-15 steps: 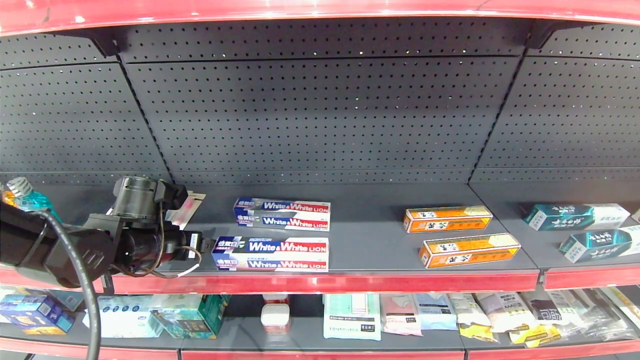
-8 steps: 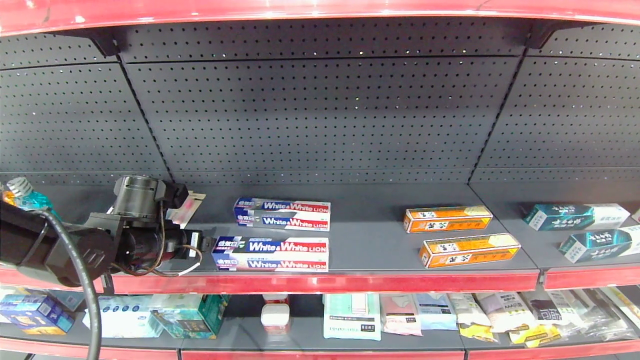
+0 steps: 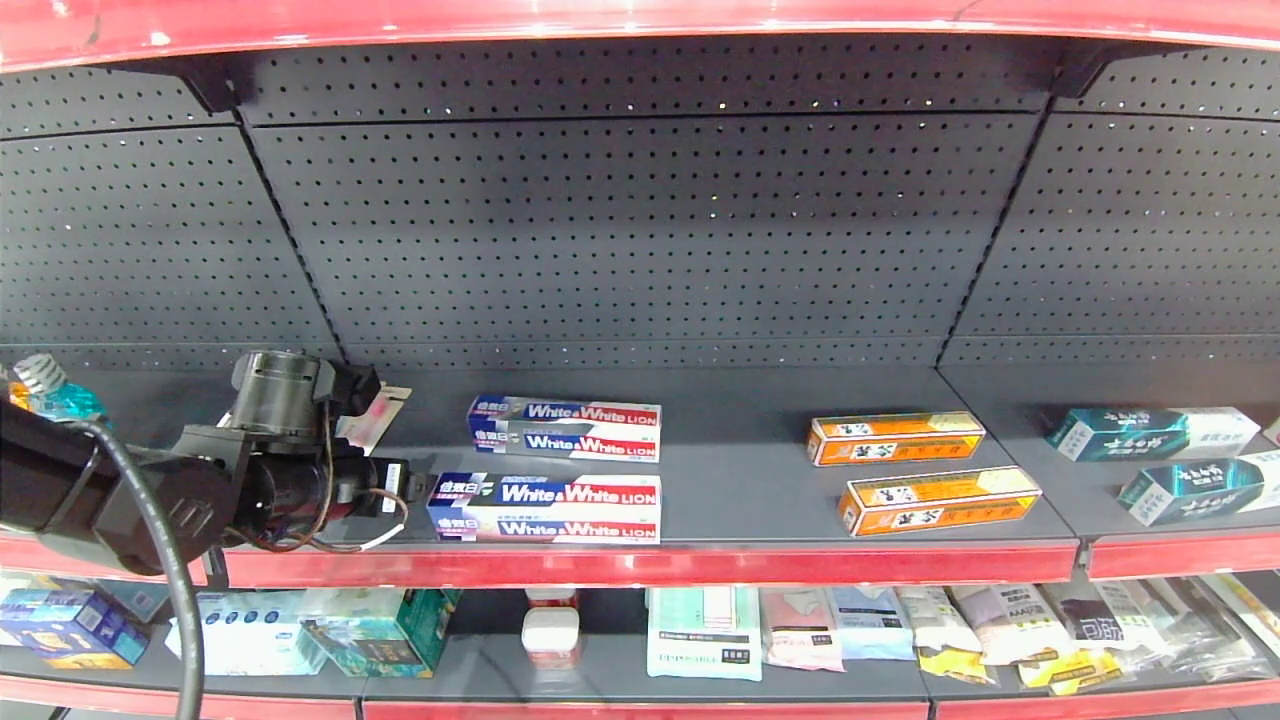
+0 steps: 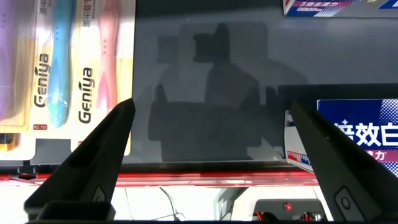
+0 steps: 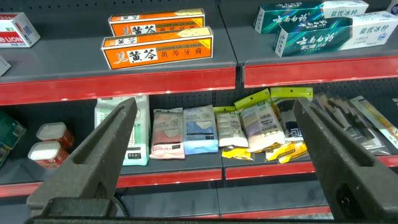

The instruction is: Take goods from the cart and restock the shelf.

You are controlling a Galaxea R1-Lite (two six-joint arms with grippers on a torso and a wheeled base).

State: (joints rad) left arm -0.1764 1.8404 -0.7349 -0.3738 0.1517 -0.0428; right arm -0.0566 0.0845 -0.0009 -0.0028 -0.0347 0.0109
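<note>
On the dark shelf (image 3: 740,470) two white-and-blue toothpaste boxes lie one behind the other, the front one (image 3: 545,508) by the red lip and the back one (image 3: 565,428) deeper in. My left gripper (image 3: 402,488) sits at the left end of the front box, low over the shelf. In the left wrist view that gripper (image 4: 211,104) is open with bare shelf between its fingers, and the front box (image 4: 360,134) lies just beside one finger. My right gripper (image 5: 214,102) is open and holds nothing, out in front of the shelf.
Two orange boxes (image 3: 940,500) and teal boxes (image 3: 1150,432) lie further right. A toothbrush pack (image 4: 62,74) and a blue mouthwash bottle (image 3: 50,395) are at the left. The lower shelf holds several packets (image 5: 186,130). Bare shelf lies between the white-and-blue boxes and the orange ones.
My left arm has edged slightly to the right, and the front white-and-blue box has shifted a little right with it. Nothing else has moved.
</note>
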